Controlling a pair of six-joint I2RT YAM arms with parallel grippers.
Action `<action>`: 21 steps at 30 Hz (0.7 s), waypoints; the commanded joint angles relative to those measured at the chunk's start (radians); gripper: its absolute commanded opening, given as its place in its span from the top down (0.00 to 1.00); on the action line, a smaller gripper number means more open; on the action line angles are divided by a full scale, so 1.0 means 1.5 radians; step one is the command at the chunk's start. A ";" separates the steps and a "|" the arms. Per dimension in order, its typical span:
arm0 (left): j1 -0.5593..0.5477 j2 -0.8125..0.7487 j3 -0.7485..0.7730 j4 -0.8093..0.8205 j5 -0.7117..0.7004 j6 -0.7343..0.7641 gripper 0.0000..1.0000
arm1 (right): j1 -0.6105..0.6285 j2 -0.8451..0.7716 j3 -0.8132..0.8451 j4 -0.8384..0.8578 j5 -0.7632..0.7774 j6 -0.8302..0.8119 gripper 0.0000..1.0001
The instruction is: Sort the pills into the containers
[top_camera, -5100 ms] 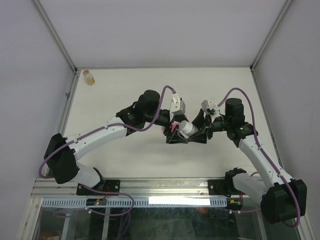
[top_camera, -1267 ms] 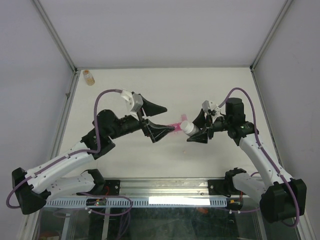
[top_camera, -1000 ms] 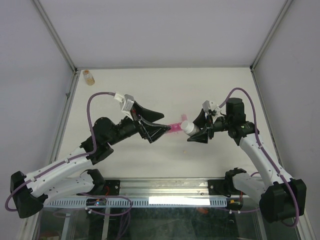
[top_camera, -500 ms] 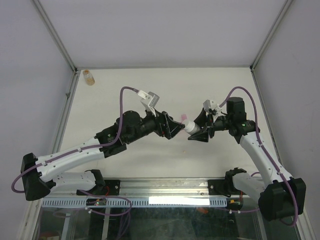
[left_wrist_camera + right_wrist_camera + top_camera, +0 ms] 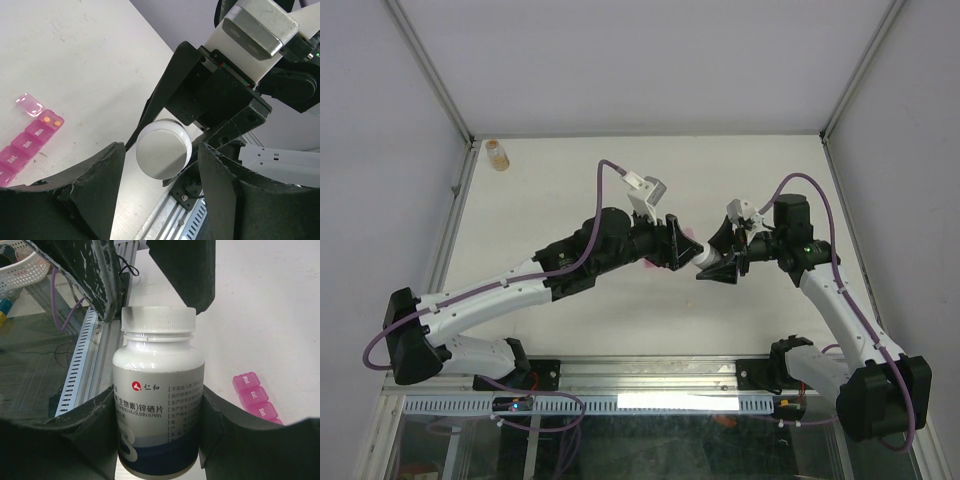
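While the right gripper (image 5: 157, 396) was clamped on the white bottle (image 5: 159, 412) and the left gripper (image 5: 160, 147) was parted around its cap (image 5: 163, 150), two orange pills (image 5: 46, 120) were seen in the lid-up end compartment of the containers (image 5: 22, 147) on the bench (image 5: 80, 55).

In the left wrist view the pink organiser (image 5: 20, 150) leaves the picture at the left edge and passes behind a finger (image 5: 90, 190) of the left hand (image 5: 157, 150), so its compartments (image 5: 26, 141) cannot all be counted; the pills (image 5: 50, 121) are two orange specks, too small to tell their shape. The white-capped bottle (image 5: 163, 148) shows only its cap, the body hidden behind it. In the right wrist view the bottle's bottom is cut off by the lower edge, fingers of the right hand (image 5: 157, 405) cover its lower sides, and its small print is unreadable. From above, the left hand hides nearly all the organiser, and no pill can be made out.
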 commanded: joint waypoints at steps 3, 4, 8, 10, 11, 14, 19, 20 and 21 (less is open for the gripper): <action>-0.006 0.009 0.043 -0.006 0.036 -0.018 0.43 | -0.004 -0.006 0.027 0.008 -0.012 -0.009 1.00; -0.006 0.012 0.046 -0.009 0.040 -0.019 0.44 | -0.004 -0.007 0.027 0.008 -0.012 -0.009 1.00; -0.006 0.025 0.055 -0.018 0.058 -0.017 0.51 | -0.004 -0.008 0.026 0.009 -0.013 -0.006 1.00; -0.006 0.029 0.059 -0.019 0.072 -0.015 0.58 | -0.004 -0.008 0.026 0.010 -0.014 -0.006 1.00; -0.006 0.031 0.060 -0.019 0.081 -0.011 0.62 | -0.004 -0.008 0.027 0.010 -0.014 -0.005 1.00; -0.005 0.036 0.061 -0.019 0.115 0.014 0.73 | -0.003 -0.008 0.026 0.010 -0.015 -0.004 1.00; -0.004 0.036 0.038 0.005 0.294 0.213 0.77 | -0.004 -0.008 0.025 0.013 -0.018 -0.004 1.00; -0.003 0.034 0.029 0.007 0.338 0.271 0.79 | -0.004 -0.009 0.025 0.014 -0.019 -0.003 1.00; -0.003 0.031 0.016 0.006 0.389 0.340 0.79 | -0.004 -0.009 0.024 0.015 -0.020 -0.001 1.00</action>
